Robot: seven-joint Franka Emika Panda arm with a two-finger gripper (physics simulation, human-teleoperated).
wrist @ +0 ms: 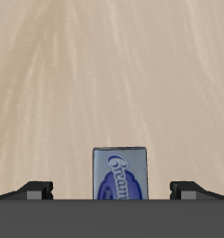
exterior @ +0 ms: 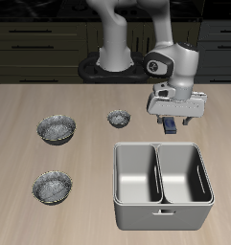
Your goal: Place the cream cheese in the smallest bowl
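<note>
Count on the wooden table point(exterior: 21, 105): three speckled bowls. One is the smallest bowl point(exterior: 119, 118), at 12 o'clock; two are wider bowls, one point(exterior: 57, 128) at 9 o'clock and one point(exterior: 52, 187) at 7 o'clock. One double steel bin point(exterior: 163, 184), two compartments, at 5 o'clock. One cream cheese point(wrist: 122, 174) box. One gripper point(exterior: 172, 122).

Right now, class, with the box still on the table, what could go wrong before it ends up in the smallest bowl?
1. The end effector has yet to grip the cream cheese, which might slip or tilt during the carry.
2. The smallest bowl looks barely wider than the box; a release slightly off centre could leave it on the rim or table.
3. The double steel bin sits close by, so a dropped box might land there.
</note>
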